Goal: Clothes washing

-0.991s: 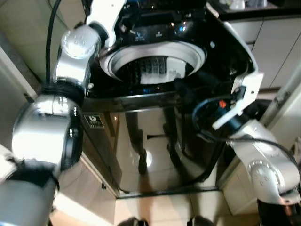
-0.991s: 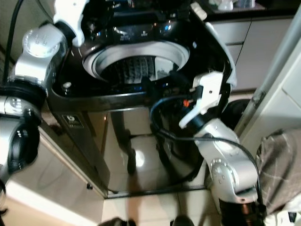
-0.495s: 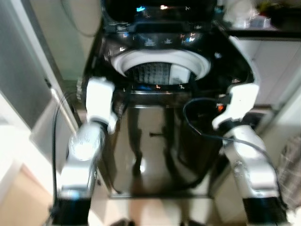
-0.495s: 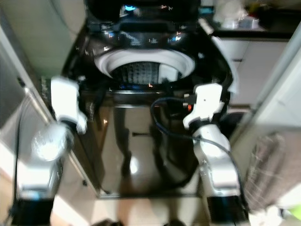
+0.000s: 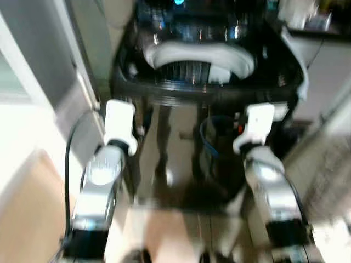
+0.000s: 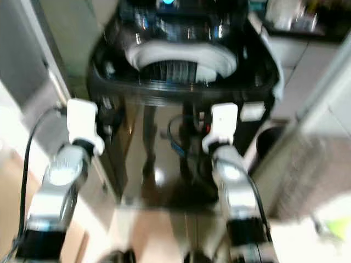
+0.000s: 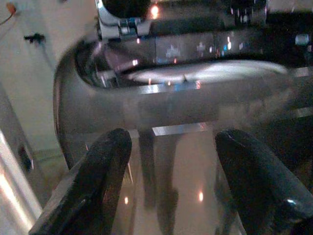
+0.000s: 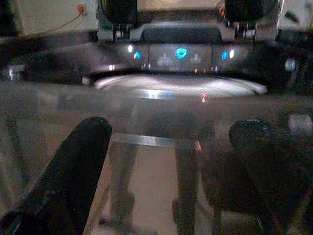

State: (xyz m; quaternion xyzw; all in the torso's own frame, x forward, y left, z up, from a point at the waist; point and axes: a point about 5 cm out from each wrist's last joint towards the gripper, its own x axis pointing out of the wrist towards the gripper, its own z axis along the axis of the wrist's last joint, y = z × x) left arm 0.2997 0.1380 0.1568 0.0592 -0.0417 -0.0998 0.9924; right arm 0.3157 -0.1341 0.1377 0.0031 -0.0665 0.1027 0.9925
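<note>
A black top-loading washing machine [image 5: 181,142] stands in front of me with its lid up. Its white-rimmed drum opening [image 5: 200,57] is dark inside, and I cannot tell whether clothes lie in it. Lit symbols glow on the control panel [image 8: 178,53] behind the drum. My left gripper [image 7: 173,142] is open and holds nothing, facing the machine's glossy front below the top edge. My right gripper [image 8: 171,129] is also open with nothing in it and faces the same front. In the eye views both white wrists, left [image 5: 119,123] and right [image 5: 256,123], are raised before the front panel. The picture is blurred.
A grey door or panel [image 5: 49,66] stands close on the left. White cabinets [image 5: 329,71] under a dark counter with small items [image 5: 299,13] are on the right. A blurred grey-brown bundle [image 6: 307,175] sits at the lower right. Pale wooden floor [image 5: 22,219] lies at the lower left.
My left arm has come down from the machine's top to the front panel, level with the right arm. The camera has shifted and the machine sits higher in the picture.
</note>
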